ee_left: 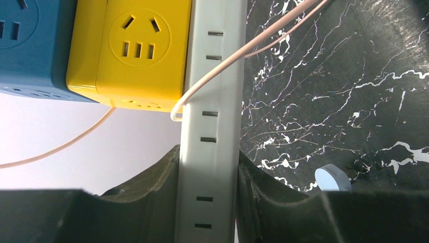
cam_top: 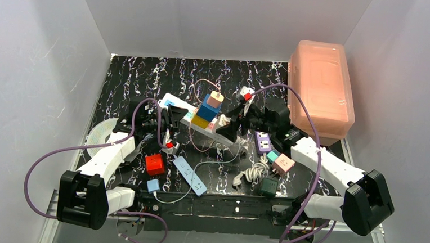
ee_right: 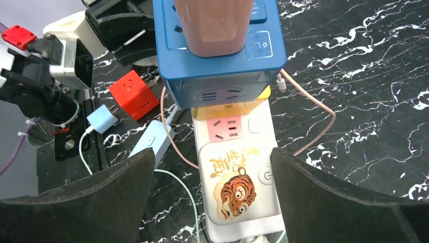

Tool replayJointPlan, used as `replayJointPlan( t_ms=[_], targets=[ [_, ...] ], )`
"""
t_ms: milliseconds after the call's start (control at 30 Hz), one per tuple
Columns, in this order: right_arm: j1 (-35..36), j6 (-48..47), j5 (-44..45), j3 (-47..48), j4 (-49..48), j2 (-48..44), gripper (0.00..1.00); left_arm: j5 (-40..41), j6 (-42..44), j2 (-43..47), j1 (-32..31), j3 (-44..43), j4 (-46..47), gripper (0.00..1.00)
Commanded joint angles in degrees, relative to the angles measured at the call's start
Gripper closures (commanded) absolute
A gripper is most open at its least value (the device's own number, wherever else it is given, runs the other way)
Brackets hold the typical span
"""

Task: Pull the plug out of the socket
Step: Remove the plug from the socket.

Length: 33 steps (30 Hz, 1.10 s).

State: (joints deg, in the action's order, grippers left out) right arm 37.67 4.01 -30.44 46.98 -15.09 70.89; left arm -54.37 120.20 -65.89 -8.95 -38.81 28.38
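The long white socket strip point(cam_top: 175, 103) lies slanted across the middle of the table. A yellow cube adapter point(cam_top: 200, 121) stands plugged into it, with a blue cube point(cam_top: 208, 109) and a pink plug point(cam_top: 216, 99) stacked on top. My left gripper point(cam_top: 170, 119) is shut on the strip's sides; in the left wrist view point(ee_left: 208, 202) the strip point(ee_left: 212, 101) runs between the jaws beside the yellow cube point(ee_left: 134, 50). My right gripper point(cam_top: 229, 128) is open. In the right wrist view point(ee_right: 212, 197) its jaws straddle the strip's tiger-sticker end point(ee_right: 243, 177) without touching, just short of the blue cube point(ee_right: 222, 71) and the pink plug point(ee_right: 212, 25).
A pink translucent box point(cam_top: 322, 88) stands at the back right. Near the front lie a red cube point(cam_top: 155, 164), a slim light-blue strip point(cam_top: 189, 175), a short purple strip point(cam_top: 263, 141), a pink adapter point(cam_top: 283, 164), a green cube point(cam_top: 269, 185) and a coiled white cord point(cam_top: 255, 172).
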Motion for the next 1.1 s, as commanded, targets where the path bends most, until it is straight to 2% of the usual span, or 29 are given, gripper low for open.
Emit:
replayJointPlan(
  t_ms=[0, 200, 467, 667, 867, 1000, 1067],
  targets=[
    [0.03, -3.10, 0.91, -0.72, 0.73, -0.58, 0.08, -9.94, 3.34, 2.94, 0.25, -2.12, 5.47, 1.00],
    [0.03, -3.14, -1.52, 5.25, -0.89, 3.65, 0.08, -10.75, 5.07, 3.16, 0.26, -2.06, 3.55, 1.00],
    [0.01, -0.61, -6.12, 11.71, -8.06, 11.87, 0.07, -10.50, 4.59, 3.44, 0.26, -3.14, 2.74, 1.00],
    [1.19, 0.20, -9.09, 10.39, -13.40, 14.04, 0.07, -9.82, 3.94, 3.12, 0.25, -4.00, 2.94, 1.00],
    [4.15, 0.60, -8.50, 9.59, -16.14, 16.68, 0.07, -7.90, -1.34, 2.28, 0.25, -5.32, 6.75, 1.00],
    [4.55, 0.28, -8.04, 10.35, -15.03, 17.63, 0.06, -6.11, -5.08, 2.42, 0.25, -6.12, 9.11, 1.00],
    [4.34, -1.91, -5.25, 9.12, -13.22, 15.28, 0.06, -5.00, -6.30, 2.70, 0.25, -6.08, 9.90, 1.00]
  ],
)
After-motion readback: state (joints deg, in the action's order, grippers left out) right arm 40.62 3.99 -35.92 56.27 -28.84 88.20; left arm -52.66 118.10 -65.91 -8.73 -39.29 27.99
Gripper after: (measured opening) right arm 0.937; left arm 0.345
